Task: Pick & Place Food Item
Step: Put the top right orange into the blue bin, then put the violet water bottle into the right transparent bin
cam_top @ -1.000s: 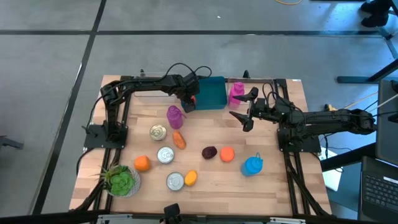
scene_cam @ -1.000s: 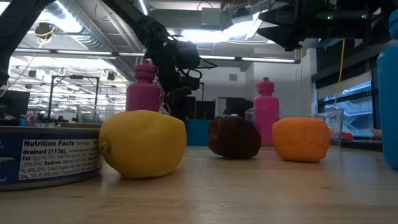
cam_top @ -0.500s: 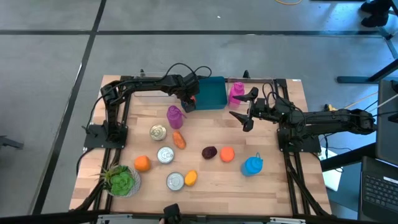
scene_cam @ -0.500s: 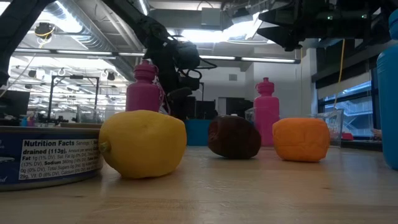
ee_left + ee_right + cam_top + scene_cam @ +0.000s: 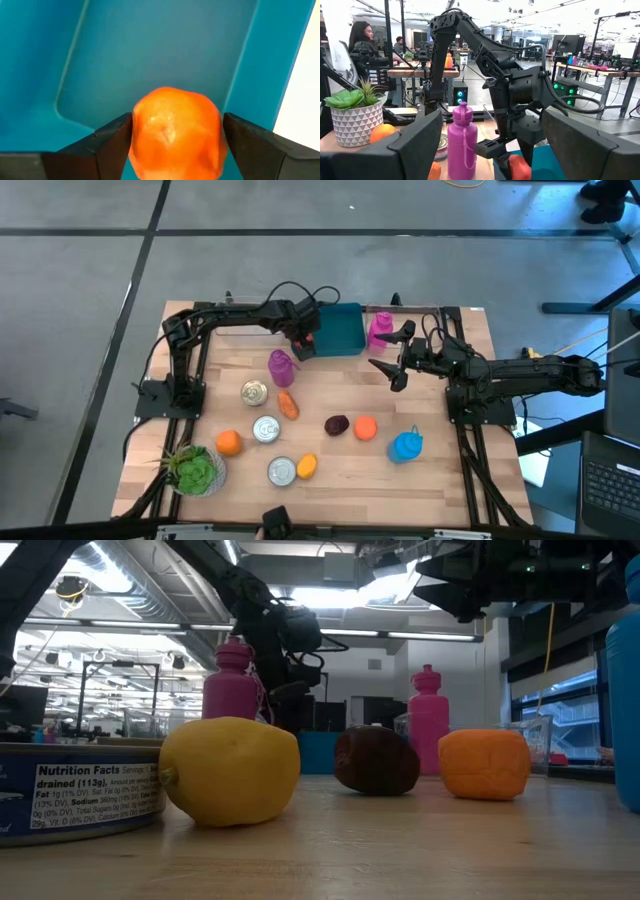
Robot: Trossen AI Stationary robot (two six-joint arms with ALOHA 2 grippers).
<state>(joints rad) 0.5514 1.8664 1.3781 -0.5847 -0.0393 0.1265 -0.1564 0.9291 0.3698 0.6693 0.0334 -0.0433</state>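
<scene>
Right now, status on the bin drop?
Left gripper over teal bin, fingers flanking orange fruit. Right gripper open, idle beside the bin. Nothing blocking.

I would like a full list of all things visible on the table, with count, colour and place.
Teal bin: one, far edge, centre.
Orange fruit: one, over the bin, between the left pincer's fingers.
Pink bottles: two, one left of the bin, one right of it.
Cans: three, silver, left half.
Carrot: one, orange, centre.
Dark fruit: one, centre.
Other orange fruits: two.
Lemon: one, yellow, near edge.
Blue bottle: one, right.
Potted plant: one, green, near-left corner.
Left pincer: at the bin.
Right pincer: open, right of the bin.
</scene>
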